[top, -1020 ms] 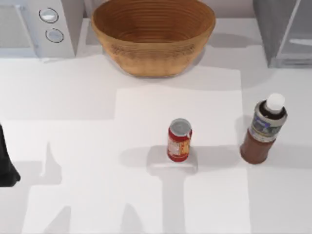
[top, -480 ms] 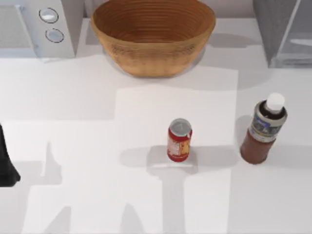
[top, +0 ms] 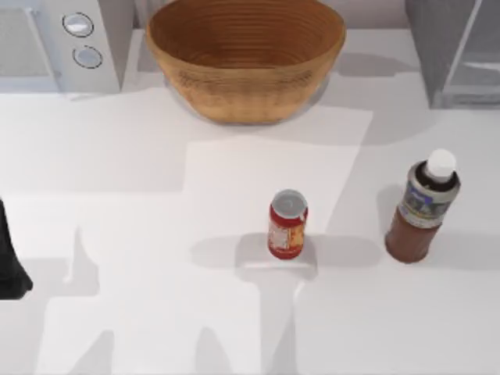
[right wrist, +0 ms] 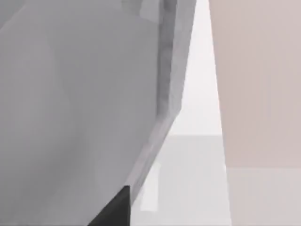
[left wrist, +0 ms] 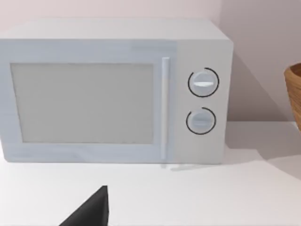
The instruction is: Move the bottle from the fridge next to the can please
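Observation:
The dark reddish-brown bottle [top: 423, 211], with a white cap and a grey-blue band, stands upright on the white table at the right. It is in front of the grey fridge [top: 453, 47] and outside it. The short red can [top: 287, 225] stands upright near the middle of the table, to the left of the bottle, with a clear gap between them. My left arm [top: 9, 262] is parked at the table's left edge, far from both. A dark tip of my right gripper [right wrist: 115, 209] shows close to the fridge's grey wall [right wrist: 70, 94].
A large woven basket [top: 244, 55] stands at the back middle. A white microwave [top: 55, 39] with two round knobs stands at the back left, and the left wrist view faces its front [left wrist: 113, 89]. Open table lies between the can and the bottle and along the front.
The shadow over the right part of the table has spread leftward and slanted. The bottle, the can and the left arm have not moved.

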Tool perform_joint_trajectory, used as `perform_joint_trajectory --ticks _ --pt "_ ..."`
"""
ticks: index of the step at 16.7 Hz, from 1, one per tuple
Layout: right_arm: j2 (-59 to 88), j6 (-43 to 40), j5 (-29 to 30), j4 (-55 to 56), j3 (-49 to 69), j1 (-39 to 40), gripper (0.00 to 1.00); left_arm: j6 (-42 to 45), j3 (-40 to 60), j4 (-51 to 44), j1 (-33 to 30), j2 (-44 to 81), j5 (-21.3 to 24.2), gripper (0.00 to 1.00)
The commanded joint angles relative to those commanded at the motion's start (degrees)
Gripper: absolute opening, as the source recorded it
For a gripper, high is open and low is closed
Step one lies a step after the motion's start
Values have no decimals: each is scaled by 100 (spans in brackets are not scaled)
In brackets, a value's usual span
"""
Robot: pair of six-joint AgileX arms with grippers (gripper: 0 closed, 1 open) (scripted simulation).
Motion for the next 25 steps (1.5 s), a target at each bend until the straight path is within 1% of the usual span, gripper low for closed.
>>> perform_joint_trajectory --ticks 2,8,11,13,20,22,25 --pt "-134 476 536 267 -217 712 100 0 0 0 0 0 0 100" --pt "-689 2076 2409 1195 -1004 3219 100 0 0 0 0 0 0 100" --pt "-938 2696 3136 1552 -1327 4059 100 0 0 0 0 0 0 100" --pt "-1032 2915 3384 1679 -1442 4313 100 0 0 0 0 0 0 100" --pt "-926 2916 3453 1639 -1385 4255 100 0 0 0 0 0 0 100" --pt "-604 2915 3456 1551 -1051 4261 100 0 0 0 0 0 0 100" --pt "89 2920 3468 1422 -124 4264 100 0 0 0 0 0 0 100"
